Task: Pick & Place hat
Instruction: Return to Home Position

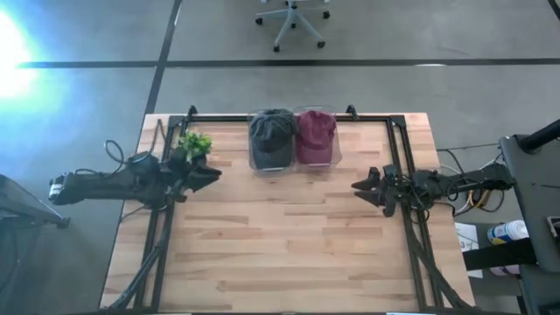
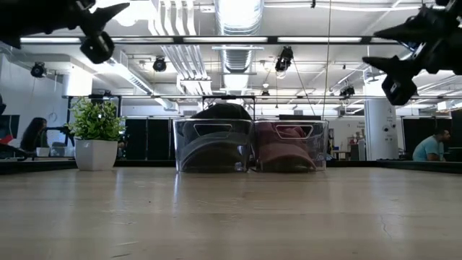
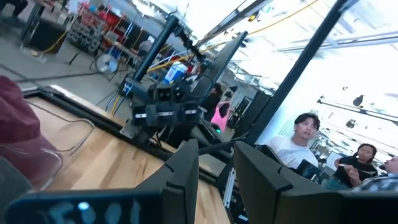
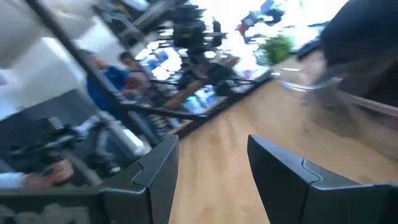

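Left gripper (image 1: 213,173) and right gripper (image 1: 357,185) are hanging open above opposite sides of the surface (image 1: 280,254), bare wood planks stretching between.

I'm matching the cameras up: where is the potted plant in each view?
High view: plant at the table's upper left, left of the bins.
Low view: plant at left, standing on the table, left of the bins.
Left wrist view: not in it.
Right wrist view: plant a green blur across the table, past the bins.
Shared landmark: the clear bins beside it.
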Available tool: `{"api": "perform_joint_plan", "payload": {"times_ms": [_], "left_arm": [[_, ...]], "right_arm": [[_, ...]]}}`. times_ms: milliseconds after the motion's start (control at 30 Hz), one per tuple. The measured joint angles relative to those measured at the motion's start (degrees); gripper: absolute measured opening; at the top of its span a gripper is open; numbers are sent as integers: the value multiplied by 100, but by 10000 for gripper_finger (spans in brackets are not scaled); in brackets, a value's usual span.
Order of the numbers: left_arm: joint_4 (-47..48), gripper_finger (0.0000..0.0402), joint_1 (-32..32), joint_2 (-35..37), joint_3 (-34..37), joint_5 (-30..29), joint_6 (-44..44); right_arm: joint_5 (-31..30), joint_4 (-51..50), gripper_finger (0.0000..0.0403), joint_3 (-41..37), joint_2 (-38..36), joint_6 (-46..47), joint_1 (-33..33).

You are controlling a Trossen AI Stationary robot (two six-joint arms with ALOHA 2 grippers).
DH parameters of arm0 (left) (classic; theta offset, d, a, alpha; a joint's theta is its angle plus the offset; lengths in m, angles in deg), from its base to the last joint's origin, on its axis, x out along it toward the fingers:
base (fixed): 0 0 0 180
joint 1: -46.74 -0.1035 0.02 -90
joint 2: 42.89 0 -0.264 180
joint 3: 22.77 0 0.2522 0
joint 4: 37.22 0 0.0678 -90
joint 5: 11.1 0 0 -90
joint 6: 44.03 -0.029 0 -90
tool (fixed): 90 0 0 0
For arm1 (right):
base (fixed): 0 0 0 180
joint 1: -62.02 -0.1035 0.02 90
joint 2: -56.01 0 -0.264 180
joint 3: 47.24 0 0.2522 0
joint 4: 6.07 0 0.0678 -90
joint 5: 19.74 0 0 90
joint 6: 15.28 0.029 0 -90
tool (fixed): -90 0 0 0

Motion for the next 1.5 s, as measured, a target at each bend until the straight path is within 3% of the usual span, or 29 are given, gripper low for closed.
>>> {"api": "perform_joint_plan", "payload": {"times_ms": [100,200,467,600,700,833,1267,1500], "left_arm": [[349,97,-12,396,150,0,-38],[747,97,-10,761,170,19,-149],[2181,97,-12,1941,162,-22,-534],[2712,97,-23,1898,35,-127,-749],[2793,97,-25,1825,-22,-628,-776],[2812,97,-24,1781,-6,-1030,-753],[2835,97,16,1852,121,-1156,-743],[2687,97,1,1950,720,-1092,-739]], "right_arm": [[-512,-396,187,0,15,149,0],[-548,-462,187,0,14,269,0],[-473,-93,187,0,1,-1276,-4],[-438,12,187,0,4,-1891,-4],[-348,30,187,0,-1,-2236,-4],[-361,1,187,0,14,-2017,-4],[-373,-9,187,0,34,-1804,-4],[-376,-413,187,2,-709,-1805,0]]}}
